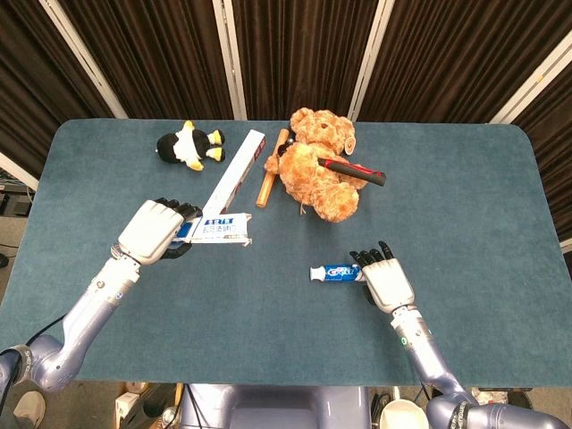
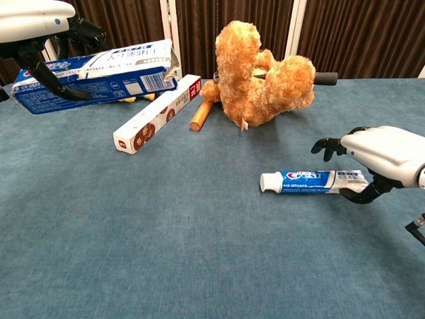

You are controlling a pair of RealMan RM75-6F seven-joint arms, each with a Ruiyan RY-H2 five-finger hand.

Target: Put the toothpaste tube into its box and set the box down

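Observation:
The blue and white toothpaste tube (image 1: 334, 272) (image 2: 311, 181) lies flat on the blue table, cap pointing left. My right hand (image 1: 386, 281) (image 2: 382, 153) hovers over its crimped tail end with fingers spread above it and the thumb low at the near side; the tube stays on the table. My left hand (image 1: 156, 231) (image 2: 34, 18) grips the blue toothpaste box (image 1: 219, 230) (image 2: 99, 73) by its left end and holds it off the table. The box's open flap end points right, toward the tube.
A brown teddy bear (image 1: 322, 170) (image 2: 262, 76) lies at the back centre with a red and black hammer (image 1: 355, 170) across it. A wooden stick (image 1: 271, 170) (image 2: 200, 114), a long white and red box (image 1: 237, 174) (image 2: 156, 113) and a penguin plush (image 1: 189, 146) lie behind the held box.

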